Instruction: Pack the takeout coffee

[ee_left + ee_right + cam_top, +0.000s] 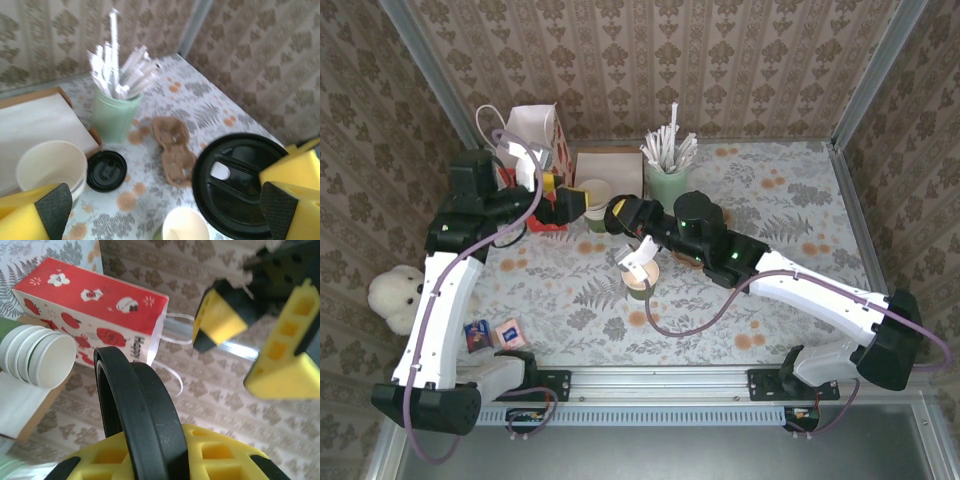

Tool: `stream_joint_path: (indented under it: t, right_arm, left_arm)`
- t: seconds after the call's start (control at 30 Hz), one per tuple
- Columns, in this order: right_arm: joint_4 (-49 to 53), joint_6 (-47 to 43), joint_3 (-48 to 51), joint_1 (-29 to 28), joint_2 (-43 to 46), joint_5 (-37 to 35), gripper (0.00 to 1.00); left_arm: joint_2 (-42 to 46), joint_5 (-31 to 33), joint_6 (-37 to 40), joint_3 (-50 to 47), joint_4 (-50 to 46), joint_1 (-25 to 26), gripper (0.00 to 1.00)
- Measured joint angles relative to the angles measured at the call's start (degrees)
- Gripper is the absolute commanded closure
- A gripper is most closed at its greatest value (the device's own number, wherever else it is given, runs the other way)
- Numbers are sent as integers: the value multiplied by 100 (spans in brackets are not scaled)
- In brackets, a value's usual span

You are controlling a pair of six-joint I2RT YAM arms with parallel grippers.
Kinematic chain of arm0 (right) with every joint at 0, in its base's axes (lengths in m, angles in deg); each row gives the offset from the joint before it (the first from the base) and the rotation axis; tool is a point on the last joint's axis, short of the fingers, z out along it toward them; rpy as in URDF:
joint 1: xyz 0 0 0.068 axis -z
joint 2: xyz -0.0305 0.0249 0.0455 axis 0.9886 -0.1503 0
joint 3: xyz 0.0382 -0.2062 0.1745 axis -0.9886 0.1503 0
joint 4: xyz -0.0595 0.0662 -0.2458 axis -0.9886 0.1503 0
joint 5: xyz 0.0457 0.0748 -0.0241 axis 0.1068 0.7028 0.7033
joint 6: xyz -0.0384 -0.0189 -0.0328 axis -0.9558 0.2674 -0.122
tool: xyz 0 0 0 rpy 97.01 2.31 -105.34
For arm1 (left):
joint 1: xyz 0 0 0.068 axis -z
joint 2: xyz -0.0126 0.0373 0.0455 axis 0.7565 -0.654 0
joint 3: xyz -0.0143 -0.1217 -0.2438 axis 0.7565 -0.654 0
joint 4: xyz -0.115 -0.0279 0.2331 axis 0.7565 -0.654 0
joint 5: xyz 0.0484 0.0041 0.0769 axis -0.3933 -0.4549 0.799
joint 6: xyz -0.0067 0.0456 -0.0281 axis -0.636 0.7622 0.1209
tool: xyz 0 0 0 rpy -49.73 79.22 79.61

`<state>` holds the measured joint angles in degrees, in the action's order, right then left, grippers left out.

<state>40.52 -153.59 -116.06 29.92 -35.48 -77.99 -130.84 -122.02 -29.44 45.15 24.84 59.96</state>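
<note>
Takeout coffee lid (142,405), pinched in right fingers (215,455), left fingers (220,315) spread nearby

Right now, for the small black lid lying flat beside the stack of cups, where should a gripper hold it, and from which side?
Grip the small black lid by its rim, coming straight down from above: it lies flat and low, so a side approach finds little to pinch. Probably take the edge away from the stack of cups, which stands close.
</note>
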Motion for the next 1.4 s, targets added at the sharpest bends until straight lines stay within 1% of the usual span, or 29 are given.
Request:
stream_joint_path:
  t: [0.13,0.23,0.37,0.57,0.8,1.03,1.1,1.13,1.3,1.4]
  right_arm:
    - [4,-496,48,0,0,564,95]
    - [4,-656,48,0,0,879,95]
    - [2,-776,48,0,0,1191,95]
    - [9,-800,48,0,0,1478,95]
    - [2,-800,48,-11,0,1631,95]
    - [37,-802,48,-22,0,1670,95]
    - [48,-802,48,-28,0,1679,94]
    - [50,-800,48,-37,0,1679,94]
    - [125,-802,48,-70,0,1679,94]
    - [151,-802,48,-70,0,1676,94]
  left_arm:
    - [-68,-201,562,125,-518,74,7]
    - [-173,-295,887,243,-852,111,12]
    - [-352,-389,1220,341,-1237,229,18]
    - [-560,-527,1569,363,-1661,385,30]
    - [-654,-671,1838,422,-1982,396,44]
    - [-737,-813,2068,472,-2218,461,53]
    - [-739,-839,2105,472,-2258,466,59]
    - [-741,-857,2124,474,-2280,466,61]
    - [-837,-940,2203,501,-2385,498,67]
    - [-929,-992,2240,520,-2455,509,76]
